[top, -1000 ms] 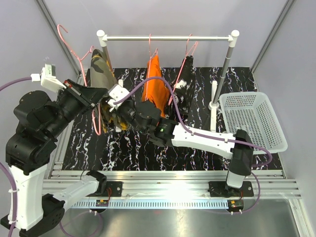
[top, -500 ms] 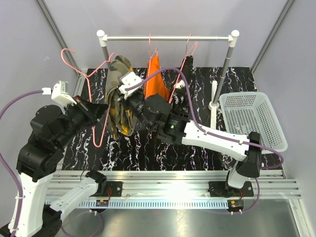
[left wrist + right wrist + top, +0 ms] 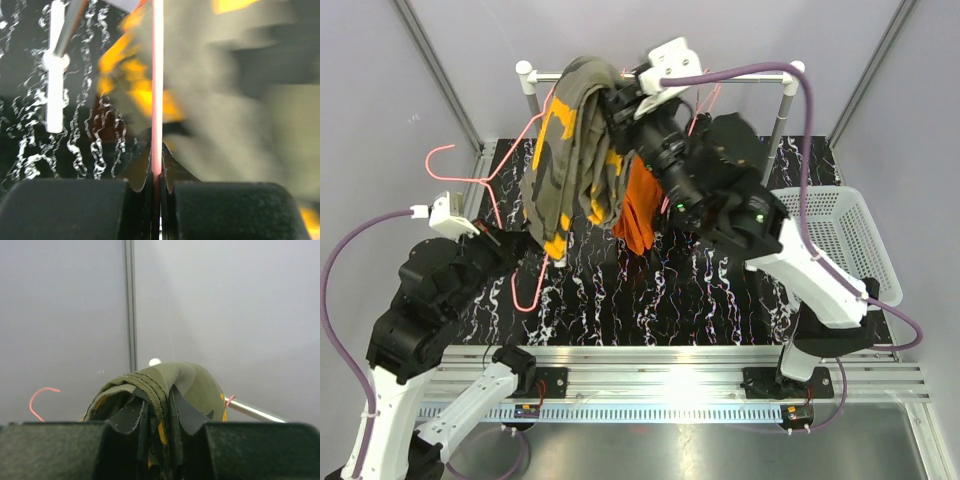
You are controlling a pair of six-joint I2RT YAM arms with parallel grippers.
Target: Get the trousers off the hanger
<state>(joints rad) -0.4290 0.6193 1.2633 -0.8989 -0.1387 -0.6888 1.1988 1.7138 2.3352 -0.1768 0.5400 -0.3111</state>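
Note:
My right gripper (image 3: 613, 97) is shut on a fold of the olive-brown camouflage trousers (image 3: 575, 150) and holds them high, at the level of the rack's rail. They hang down in a bunch with orange patches. In the right wrist view the cloth (image 3: 195, 380) is pinched between the jaws of the right gripper (image 3: 157, 405). My left gripper (image 3: 520, 243) is shut on the thin pink hanger (image 3: 442, 148), low at the left and apart from the cloth. In the left wrist view the hanger's wire (image 3: 157, 75) runs up from the left gripper (image 3: 156, 150). The orange trousers (image 3: 640, 210) hang behind my right arm. The black trousers are hidden.
The white clothes rack (image 3: 760, 76) stands at the back with another pink hanger (image 3: 702, 118) on its rail. A white mesh basket (image 3: 840, 240) sits at the right on the black marbled mat (image 3: 650, 300). Grey walls enclose the cell.
My right gripper has risen up and back with the camouflage trousers, lifting them off the pink hanger. My left gripper has moved down with the hanger, now bare.

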